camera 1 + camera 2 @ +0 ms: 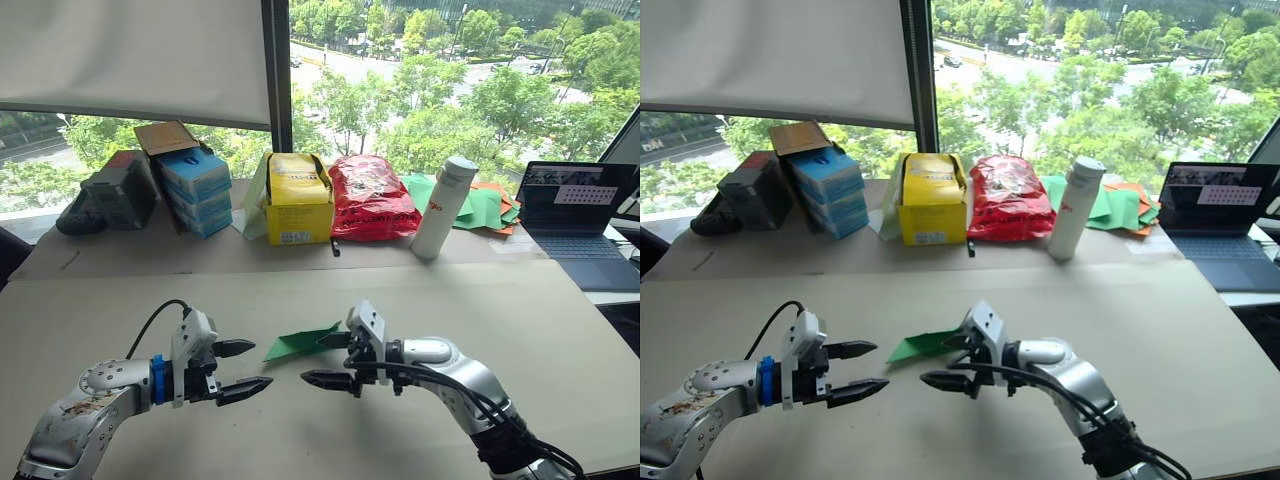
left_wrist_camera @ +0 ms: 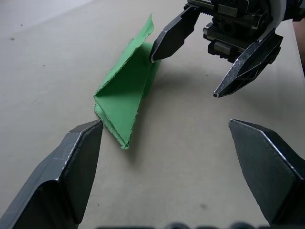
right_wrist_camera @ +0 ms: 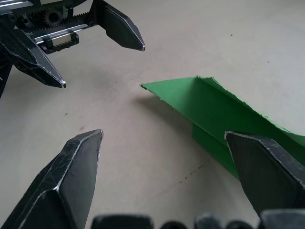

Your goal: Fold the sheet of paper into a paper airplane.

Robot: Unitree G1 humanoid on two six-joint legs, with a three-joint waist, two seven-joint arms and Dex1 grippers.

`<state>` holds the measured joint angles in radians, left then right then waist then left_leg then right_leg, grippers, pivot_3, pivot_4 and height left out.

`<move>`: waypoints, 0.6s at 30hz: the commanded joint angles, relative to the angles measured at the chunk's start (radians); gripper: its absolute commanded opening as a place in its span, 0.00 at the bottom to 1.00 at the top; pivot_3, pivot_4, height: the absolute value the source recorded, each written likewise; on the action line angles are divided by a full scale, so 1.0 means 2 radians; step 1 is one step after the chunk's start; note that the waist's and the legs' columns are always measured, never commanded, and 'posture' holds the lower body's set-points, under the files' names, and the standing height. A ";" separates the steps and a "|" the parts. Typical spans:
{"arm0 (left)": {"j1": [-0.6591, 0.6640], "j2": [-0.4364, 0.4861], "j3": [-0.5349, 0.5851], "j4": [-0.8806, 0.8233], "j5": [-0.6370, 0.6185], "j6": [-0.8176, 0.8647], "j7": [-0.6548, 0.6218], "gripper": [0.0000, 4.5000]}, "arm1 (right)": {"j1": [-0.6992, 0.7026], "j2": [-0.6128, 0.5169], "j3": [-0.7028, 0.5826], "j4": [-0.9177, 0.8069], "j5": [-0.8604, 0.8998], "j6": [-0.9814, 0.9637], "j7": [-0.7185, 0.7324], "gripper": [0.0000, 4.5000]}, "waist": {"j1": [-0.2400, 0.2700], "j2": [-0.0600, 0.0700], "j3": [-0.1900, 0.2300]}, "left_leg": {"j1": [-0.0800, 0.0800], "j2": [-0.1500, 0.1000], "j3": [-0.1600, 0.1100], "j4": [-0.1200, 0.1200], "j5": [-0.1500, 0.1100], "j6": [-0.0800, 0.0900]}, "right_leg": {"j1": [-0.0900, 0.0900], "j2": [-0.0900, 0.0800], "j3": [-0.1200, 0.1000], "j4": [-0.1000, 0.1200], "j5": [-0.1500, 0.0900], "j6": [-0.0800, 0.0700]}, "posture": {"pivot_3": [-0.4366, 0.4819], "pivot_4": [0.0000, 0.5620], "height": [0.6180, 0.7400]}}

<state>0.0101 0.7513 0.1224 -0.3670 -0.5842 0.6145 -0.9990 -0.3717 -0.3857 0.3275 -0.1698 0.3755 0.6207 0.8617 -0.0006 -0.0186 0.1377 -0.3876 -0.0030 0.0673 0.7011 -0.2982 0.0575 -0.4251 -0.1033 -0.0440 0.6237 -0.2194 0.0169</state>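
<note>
A beige table (image 1: pixel 560 340) carries the folded green paper airplane (image 1: pixel 300 342), lying just beside the right gripper (image 1: pixel 332 360), opposite the left gripper (image 1: pixel 248 367).

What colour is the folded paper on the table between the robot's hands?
Bright green; the paper airplane shows best in the left wrist view.

We seem to be in an upper-floor office or lab. A large window (image 1: pixel 450 80) with a roller blind (image 1: pixel 130 60) at 11 o'clock looks down on treetops and a road. Along the table's (image 1: pixel 560 340) far edge sit a laptop (image 1: pixel 578 215) at 2 o'clock, boxes (image 1: pixel 195 190) at 11, and a yellow box (image 1: pixel 298 200), red bag (image 1: pixel 368 197) and white bottle (image 1: pixel 444 207) near 12.
</note>
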 commanded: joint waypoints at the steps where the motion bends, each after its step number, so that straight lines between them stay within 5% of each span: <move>1: -0.003 0.002 0.005 -0.020 -0.011 0.002 0.004 0.99 | -0.032 0.022 -0.004 0.006 -0.004 -0.011 -0.008 1.00 | -0.001 0.000 0.000 | 0.000 0.000 0.000 0.000 0.000 0.000 | 0.000 0.000 0.000 0.000 0.000 0.000 | 0.48 0.27 1.00; 18: -0.010 0.002 0.002 -0.035 -0.022 0.021 0.019 0.99 | -0.183 0.111 -0.002 0.226 -0.080 -0.096 -0.014 1.00 | -0.006 0.000 0.000 | 0.000 0.000 0.000 -0.003 0.002 -0.003 | -0.001 0.004 0.001 0.002 0.000 -0.001 | 0.48 0.27 1.00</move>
<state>-0.0025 0.7519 0.1176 -0.4018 -0.6100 0.6565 -0.9644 -0.7213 -0.1687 0.3428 0.2967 0.2117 0.4539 0.8168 -0.0127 -0.0181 0.1380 -0.3885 -0.0029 0.0673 0.6961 -0.2950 0.0521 -0.4280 -0.0961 -0.0424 0.6281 -0.2201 0.0152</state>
